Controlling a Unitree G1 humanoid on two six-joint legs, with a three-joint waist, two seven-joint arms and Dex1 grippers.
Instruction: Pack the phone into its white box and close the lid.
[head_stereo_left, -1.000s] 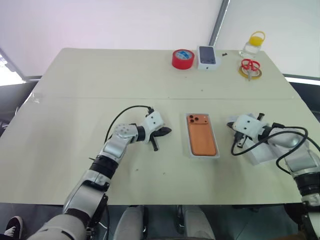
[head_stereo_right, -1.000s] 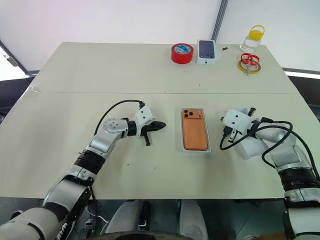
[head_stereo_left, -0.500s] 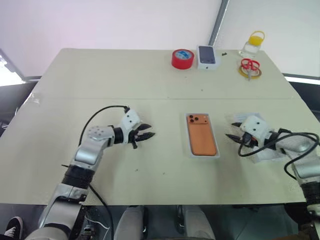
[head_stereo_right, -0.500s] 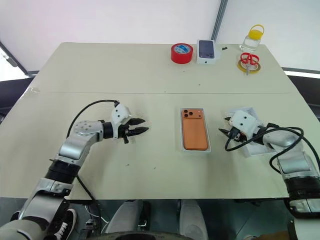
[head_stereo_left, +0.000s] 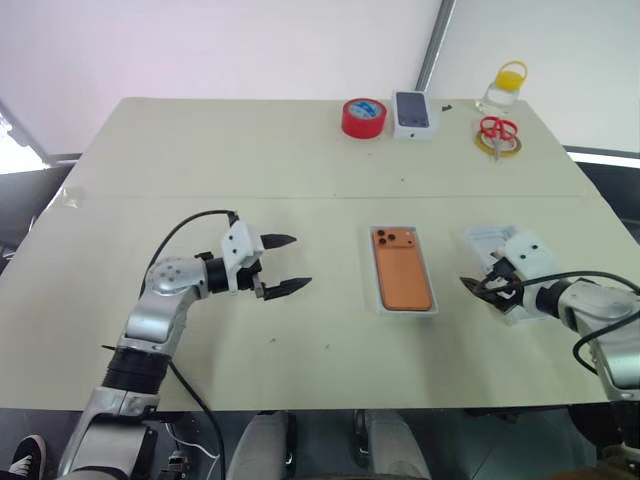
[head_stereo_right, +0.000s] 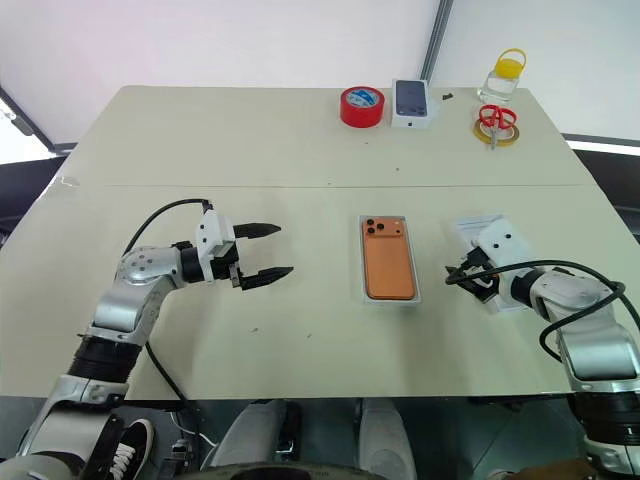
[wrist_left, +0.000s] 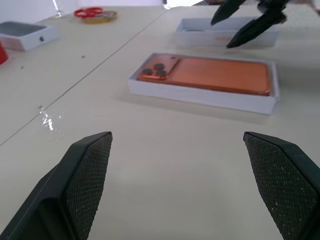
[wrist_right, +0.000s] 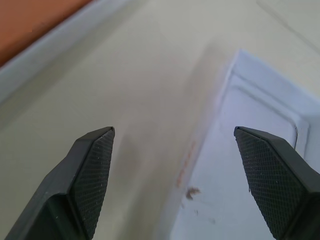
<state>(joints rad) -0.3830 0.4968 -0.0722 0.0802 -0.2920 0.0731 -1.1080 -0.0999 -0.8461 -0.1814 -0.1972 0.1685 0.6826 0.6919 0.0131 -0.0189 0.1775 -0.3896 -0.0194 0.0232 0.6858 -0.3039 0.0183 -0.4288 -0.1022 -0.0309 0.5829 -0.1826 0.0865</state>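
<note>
Both arms are drawing back from the phone (head_stereo_left: 403, 274), which is lying camera-side up inside the white box (head_stereo_left: 404, 307) at the centre of the head views, exactly where it was a second ago. In that time the left gripper (head_stereo_left: 285, 263) has been sliding away from the box toward the left of the frame, and its fingers, pinched together a second ago, are now standing wide apart with nothing between them. The right gripper (head_stereo_left: 483, 291) has been pulling toward the lower right and rolling over; its fingers, also closed before, are now spread and gripping nothing, hovering at the near edge of the lid (head_stereo_left: 497, 243), which is lying open side up right of the box.

The left wrist view is looking low across the table (wrist_left: 165, 165) and showing the box side-on, the phone's lenses (wrist_left: 159, 70) toward the far end, and beyond it the lid (wrist_left: 227, 31) with the right gripper's dark fingers (wrist_left: 250, 27) hanging just over it. The right wrist view is giving the close detail: the lid's raised rim and the faint outline inside it (wrist_right: 260, 150), a small brownish mark on its surface, and an orange corner of the phone (wrist_right: 30, 15) at the upper left.

Along the top edge of the head views, a red tape roll (head_stereo_left: 363, 117), a small dark-topped white box (head_stereo_left: 415, 114), red-handled scissors (head_stereo_left: 499, 134) and a yellow-capped bottle (head_stereo_left: 506, 87) are sitting untouched.
</note>
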